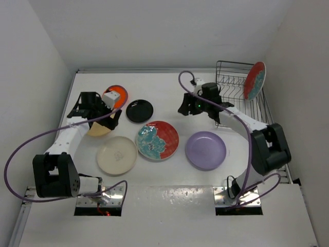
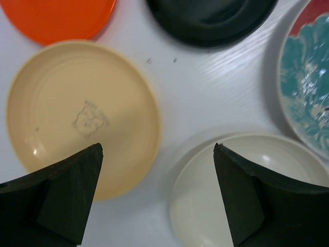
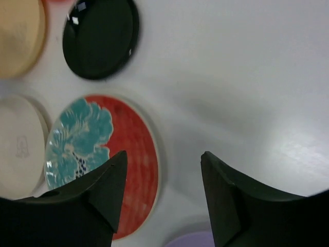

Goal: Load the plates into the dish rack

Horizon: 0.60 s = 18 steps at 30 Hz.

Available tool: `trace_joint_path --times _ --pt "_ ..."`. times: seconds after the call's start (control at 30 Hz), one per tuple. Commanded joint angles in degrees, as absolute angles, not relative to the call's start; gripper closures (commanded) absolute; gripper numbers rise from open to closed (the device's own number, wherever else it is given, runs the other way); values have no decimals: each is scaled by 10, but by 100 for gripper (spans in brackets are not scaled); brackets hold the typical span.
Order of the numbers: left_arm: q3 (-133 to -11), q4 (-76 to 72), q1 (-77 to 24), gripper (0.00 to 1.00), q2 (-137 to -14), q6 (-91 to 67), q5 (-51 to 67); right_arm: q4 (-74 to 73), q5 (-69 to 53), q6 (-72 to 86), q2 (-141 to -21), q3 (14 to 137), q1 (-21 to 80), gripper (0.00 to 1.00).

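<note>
From above, the dish rack [image 1: 237, 90] is sitting at the far right of the table [image 1: 169, 85], its long axis running from the far edge toward the arms. A standing floral plate [image 1: 255, 80] is resting on edge at the rack's far end, leaning, with its red-and-teal face turned left toward the table's middle. The others are lying flat, faces up: the orange plate [image 1: 120, 93] and the tan-yellow plate [image 1: 97, 129] partly under the left arm, the black plate [image 1: 139, 110], the cream plate [image 1: 116, 155], the lying floral plate [image 1: 157, 140] and the lavender plate [image 1: 205, 150]. The left gripper [image 1: 114, 119] is hanging over the tan-yellow plate's edge; the right gripper [image 1: 183, 107] is hovering between the black plate and the rack.

In the left wrist view, the left gripper [image 2: 158, 149] is gaping wide and gripping nothing, one finger over the tan-yellow plate [image 2: 77, 108], the other over the cream plate [image 2: 205, 200].

In the right wrist view, the right gripper [image 3: 163, 157] is standing partly apart and empty, its jaws over bare table beside the lying floral plate [image 3: 97, 144], with the black plate [image 3: 100, 36] beyond.
</note>
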<state>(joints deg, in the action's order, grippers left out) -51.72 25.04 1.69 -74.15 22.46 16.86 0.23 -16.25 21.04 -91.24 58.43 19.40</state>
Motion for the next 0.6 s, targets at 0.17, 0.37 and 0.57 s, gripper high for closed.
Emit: trace_joint_path --times 0.17,0.37,0.57 --pt "-668 515 96 9 -803 247 127 10 -240 273 -1004 595 229 26" --pt "-702 558 148 13 -824 189 161 -6 -272 272 -1056 584 235 25" --pt "-640 505 204 13 -802 141 184 11 -307 271 -1087 555 242 31"
